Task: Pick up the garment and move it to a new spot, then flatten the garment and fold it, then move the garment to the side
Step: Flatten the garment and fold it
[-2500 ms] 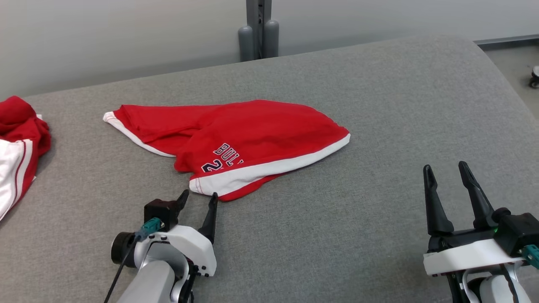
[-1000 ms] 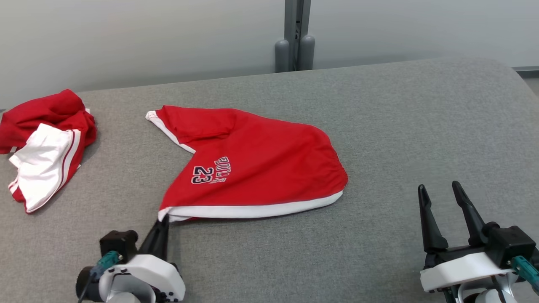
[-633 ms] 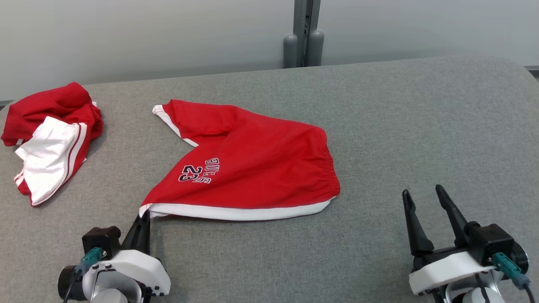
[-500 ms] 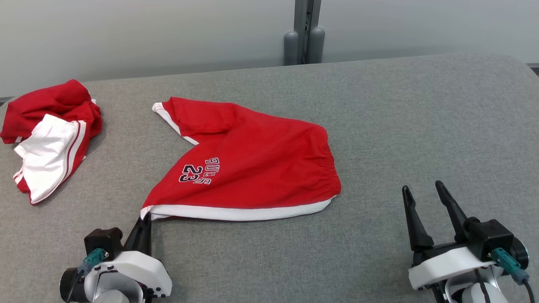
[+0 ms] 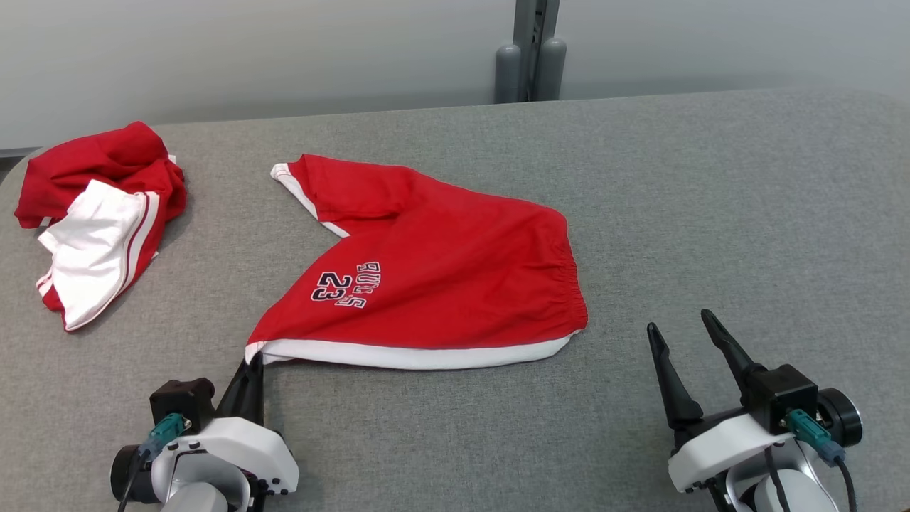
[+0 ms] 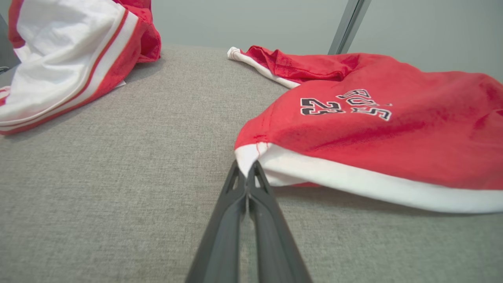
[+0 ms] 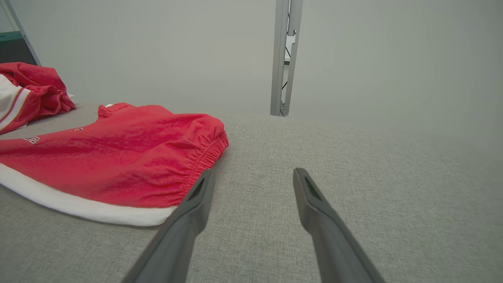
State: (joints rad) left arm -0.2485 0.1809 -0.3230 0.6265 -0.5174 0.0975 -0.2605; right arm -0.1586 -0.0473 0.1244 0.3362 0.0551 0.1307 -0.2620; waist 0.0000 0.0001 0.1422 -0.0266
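Garment in red cloth, a pair of shorts with a white hem band and dark lettering that includes the number 23, lies spread on a grey fabric surface. The left tool is at the lower left of the head view. Its two dark fingers are pressed together, pinching the nearest corner of the white hem. From that pinched corner the garment runs forward and to the right of the left tool. One leg reaches further ahead, and the gathered waistband is at the far right end. In the left wrist view the closed fingers meet at the white corner, which looks slightly raised off the surface, with a shadow under the hem beside it.

The right tool is at the lower right, its fingers spread wide apart with nothing between them. It sits just to the right of the garment's waistband end and does not touch it. In the right wrist view the elastic waistband lies ahead and to the left of the tool's left finger.

A heap of red and white clothing lies crumpled well ahead and to the left of the left tool, apart from the garment. A grey metal post stands against the pale wall beyond the surface's far edge, ahead of both tools.
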